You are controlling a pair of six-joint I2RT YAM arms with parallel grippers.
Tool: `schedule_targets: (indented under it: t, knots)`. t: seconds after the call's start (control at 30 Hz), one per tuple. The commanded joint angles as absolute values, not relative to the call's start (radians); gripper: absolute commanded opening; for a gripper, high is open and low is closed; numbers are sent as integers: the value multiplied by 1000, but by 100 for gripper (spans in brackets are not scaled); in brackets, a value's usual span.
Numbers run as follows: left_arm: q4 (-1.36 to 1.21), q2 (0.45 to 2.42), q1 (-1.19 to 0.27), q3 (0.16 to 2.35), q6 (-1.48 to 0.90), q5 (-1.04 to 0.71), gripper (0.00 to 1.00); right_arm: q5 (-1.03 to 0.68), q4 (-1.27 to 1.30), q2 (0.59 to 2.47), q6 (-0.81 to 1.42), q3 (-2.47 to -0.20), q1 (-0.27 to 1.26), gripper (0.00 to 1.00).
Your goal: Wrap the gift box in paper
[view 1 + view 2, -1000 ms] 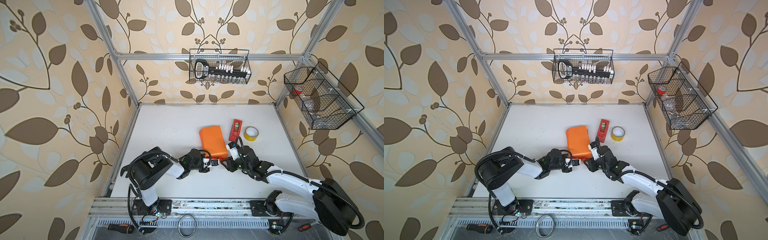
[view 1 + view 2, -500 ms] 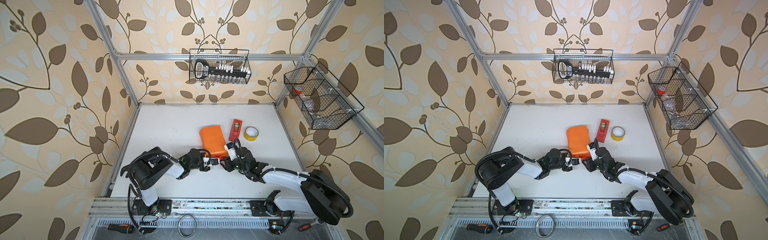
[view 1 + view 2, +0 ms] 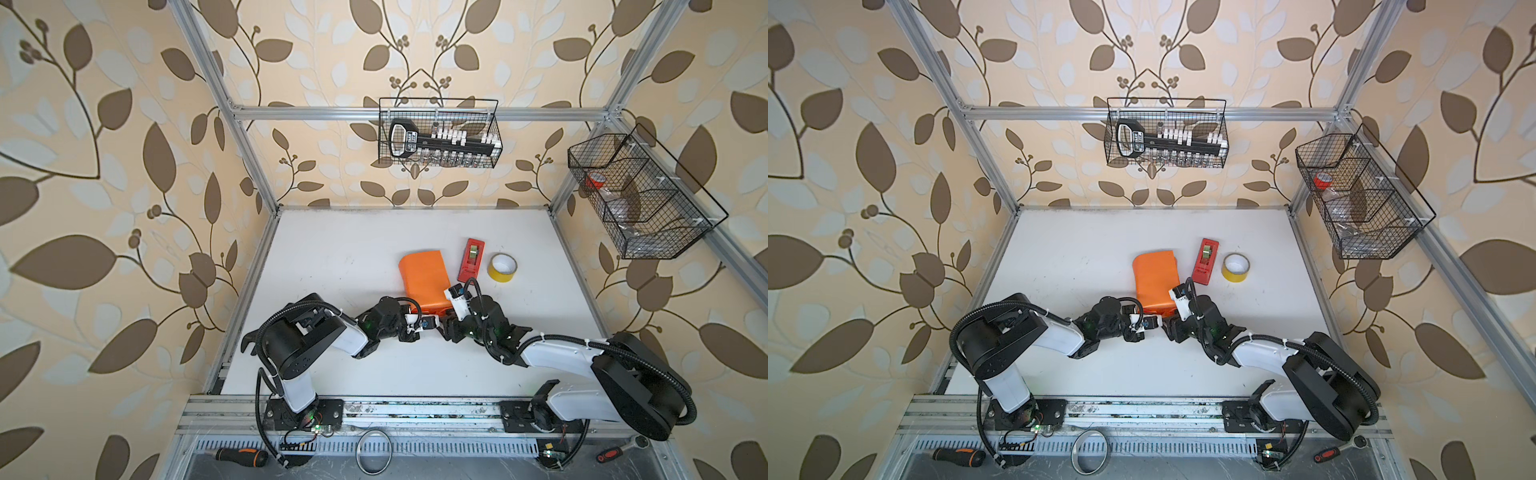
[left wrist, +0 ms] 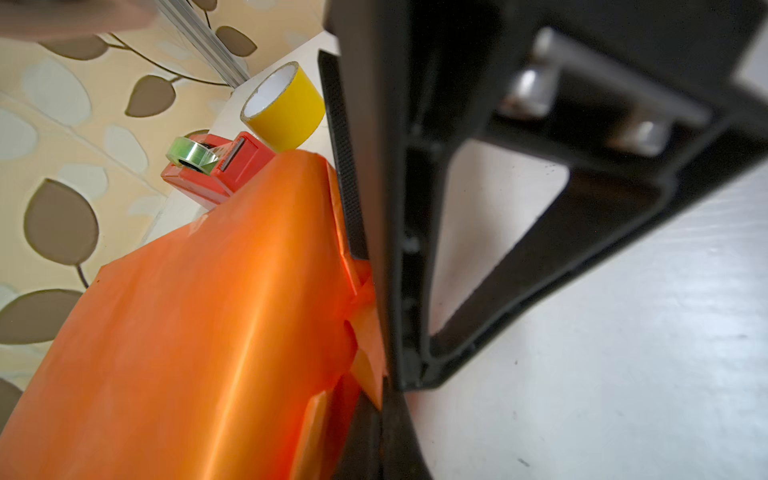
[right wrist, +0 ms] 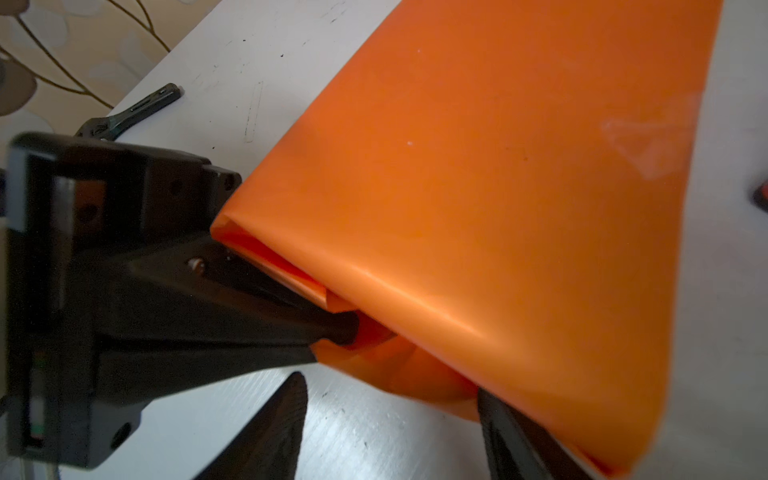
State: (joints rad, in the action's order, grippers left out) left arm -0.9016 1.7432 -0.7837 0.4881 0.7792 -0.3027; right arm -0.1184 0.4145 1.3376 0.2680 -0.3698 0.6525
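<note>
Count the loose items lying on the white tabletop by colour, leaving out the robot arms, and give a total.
Orange: 1, the paper, folded into a parcel
Red: 1, the tape dispenser
Yellow: 1, the tape roll
Total: 3

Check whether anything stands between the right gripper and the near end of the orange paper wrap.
Only the left gripper: shut, tip tucked into the folded near end of the glossy orange paper sheet, facing the open right gripper. The red tape dispenser and yellow tape roll lie beyond it.
</note>
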Motion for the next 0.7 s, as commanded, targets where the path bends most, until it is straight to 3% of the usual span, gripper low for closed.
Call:
schedule_targets:
  t: [0.0,0.33,0.67]
  knots:
    - [-938,1727,-776,487,779,-301,0,-101,460,1367,218,-359,657,72]
    - [-925,1724,-776,490,782,-304,0,-254,541,1468,225,-373,626,74]
    - [-917,1720,-776,490,784,-293,0,-414,603,1473,218,-364,607,58]
